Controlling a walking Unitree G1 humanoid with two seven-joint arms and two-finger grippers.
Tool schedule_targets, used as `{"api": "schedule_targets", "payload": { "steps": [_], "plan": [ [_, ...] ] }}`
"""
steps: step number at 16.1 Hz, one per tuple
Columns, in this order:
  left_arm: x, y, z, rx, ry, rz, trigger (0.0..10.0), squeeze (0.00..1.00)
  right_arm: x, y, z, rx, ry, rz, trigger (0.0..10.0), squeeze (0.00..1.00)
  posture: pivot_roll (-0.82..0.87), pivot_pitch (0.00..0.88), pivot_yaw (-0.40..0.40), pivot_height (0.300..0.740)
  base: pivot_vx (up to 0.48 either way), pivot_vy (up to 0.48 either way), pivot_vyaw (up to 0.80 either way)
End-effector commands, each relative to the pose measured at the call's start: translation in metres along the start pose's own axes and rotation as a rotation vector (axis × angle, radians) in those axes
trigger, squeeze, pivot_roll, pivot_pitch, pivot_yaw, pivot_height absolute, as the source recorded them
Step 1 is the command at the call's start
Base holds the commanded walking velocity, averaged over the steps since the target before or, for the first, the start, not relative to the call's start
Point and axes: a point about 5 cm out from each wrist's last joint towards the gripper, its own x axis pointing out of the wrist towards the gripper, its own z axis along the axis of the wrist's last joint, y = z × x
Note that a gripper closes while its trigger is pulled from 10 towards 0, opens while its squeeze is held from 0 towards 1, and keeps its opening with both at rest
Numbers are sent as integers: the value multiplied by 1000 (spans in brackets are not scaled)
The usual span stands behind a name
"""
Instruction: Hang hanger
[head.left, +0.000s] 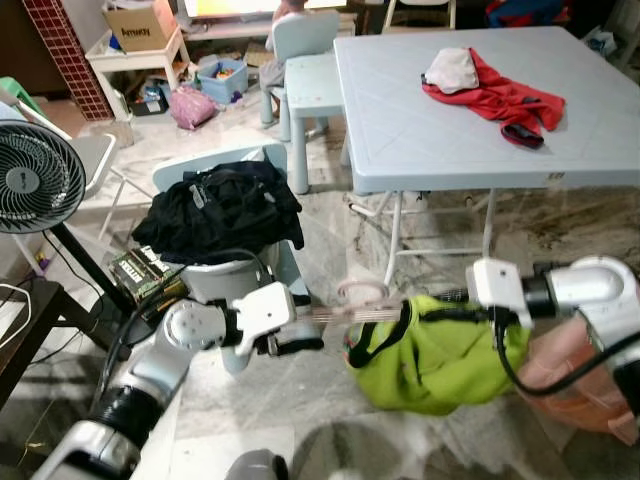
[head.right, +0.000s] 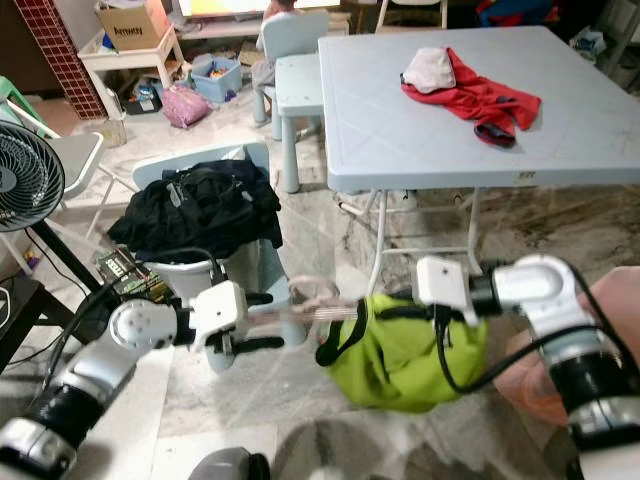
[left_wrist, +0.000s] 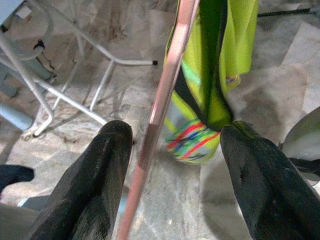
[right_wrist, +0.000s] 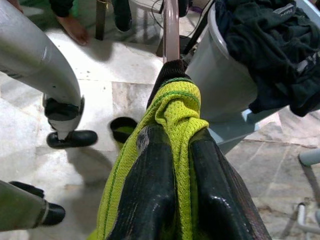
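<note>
A pink hanger (head.left: 360, 313) lies level between my two arms, low in front of the table. A lime-green garment (head.left: 440, 360) with black trim hangs from it. My right gripper (right_wrist: 175, 137) is shut on the green garment's (right_wrist: 175, 105) knit edge, where it wraps the hanger bar (right_wrist: 171, 30). My left gripper (head.left: 305, 322) is at the hanger's other end. It stands open, and the pink bar (left_wrist: 167, 85) passes between its fingers (left_wrist: 100, 170), close to one and apart from the other.
A light blue table (head.left: 420, 140) with a red garment (head.left: 500, 100) stands behind. At the left a pale tub (head.left: 225, 275) holds black clothes (head.left: 220, 210), and a fan (head.left: 30, 180) stands further left. A person's bare foot (right_wrist: 75, 30) rests on the floor.
</note>
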Motion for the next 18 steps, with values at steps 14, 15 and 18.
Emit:
{"api": "schedule_targets", "payload": {
  "steps": [14,15,18],
  "plan": [
    [15,34,7,68,71,-32,0,0,7,-10,7,-44,-5,86,10000,0,-46,0,47,740,0,0,0],
    [15,34,6,68,79,-39,0,0,7,-11,8,-45,-3,82,10000,0,-49,1,46,740,0,0,0],
    [14,31,-1,55,117,-69,0,0,9,-13,7,-42,-3,65,10000,0,-46,5,44,740,0,0,0]
  ]
}}
